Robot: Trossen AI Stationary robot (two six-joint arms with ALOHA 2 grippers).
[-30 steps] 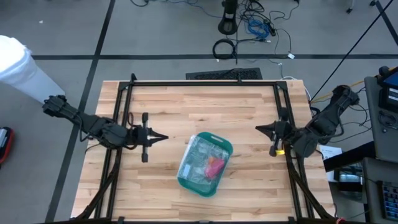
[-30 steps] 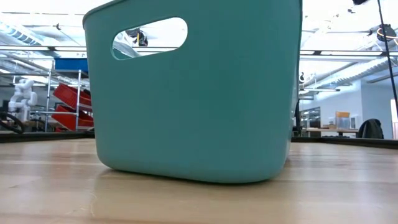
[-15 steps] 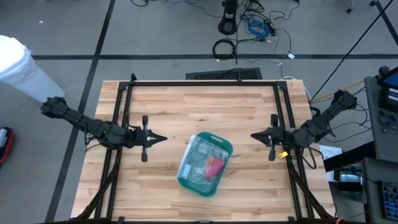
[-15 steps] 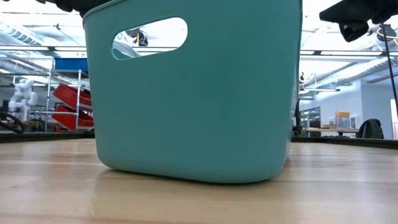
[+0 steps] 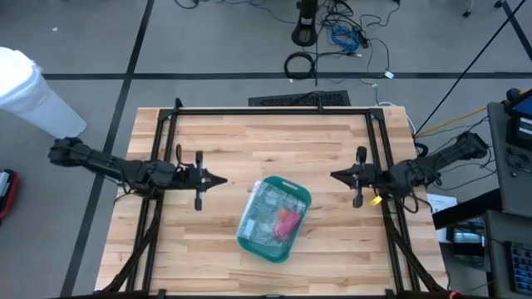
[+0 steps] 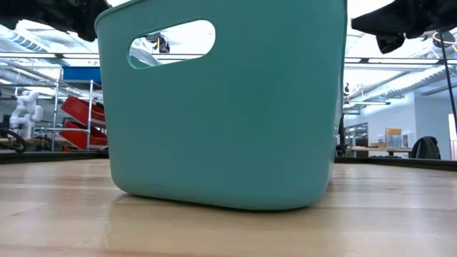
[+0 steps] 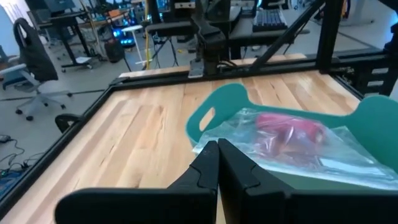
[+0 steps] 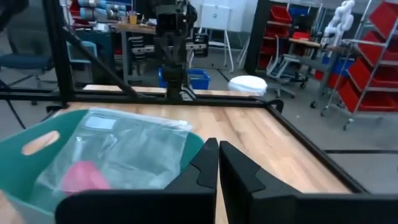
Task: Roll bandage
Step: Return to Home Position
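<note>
A teal basket (image 5: 258, 247) stands on its base near the middle of the wooden table; in the low view its wall (image 6: 221, 107) fills the picture. A clear plastic bag (image 5: 268, 206) lies in it, with a pink lump (image 5: 288, 223) inside, the bandage as far as I can tell. My left gripper (image 5: 223, 180) hangs shut above the table to the basket's left, pointing at it (image 7: 217, 144). My right gripper (image 5: 334, 175) hangs shut to the basket's right, also pointing at it (image 8: 217, 143). Neither touches anything.
A black frame (image 5: 274, 110) runs along the table's far edge and down both sides, under the arms. A keyboard (image 5: 299, 99) lies behind the far edge. Bare wood (image 5: 249, 149) lies between the basket and the far rail and in front of it.
Both grippers have sunk toward the table; in the low view their dark shapes have come in at the top corners. The right gripper has also gone a little toward the basket, and its wrist has turned level. Both stay shut. The basket has not moved.
</note>
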